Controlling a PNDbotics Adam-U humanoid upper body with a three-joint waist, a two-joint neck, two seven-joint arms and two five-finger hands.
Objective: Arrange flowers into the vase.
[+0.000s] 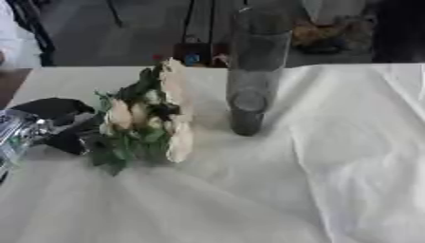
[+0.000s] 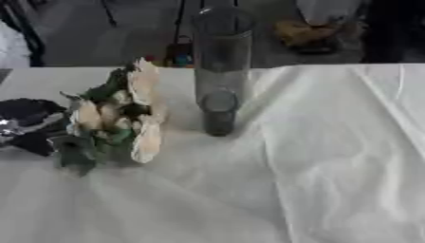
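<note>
left hand (image 1: 58, 128) | fingers open around the flowers (image 1: 149, 116), which still rest on the surface (image 1: 332, 166) | vase (image 1: 253, 71) standing empty just right, awaiting stems | right hand not showing

Cream flowers (image 1: 170, 109) with green leaves, clear grey vase (image 1: 253, 71), white tablecloth (image 1: 332, 180)

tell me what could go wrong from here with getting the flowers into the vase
The vase is tall, narrow and clear, standing upright on a wrinkled white tablecloth, so a bump from the wide bouquet could tip it. The left hand is open around the bunch low beside the vase; its leafy spread may catch on the narrow rim.
</note>
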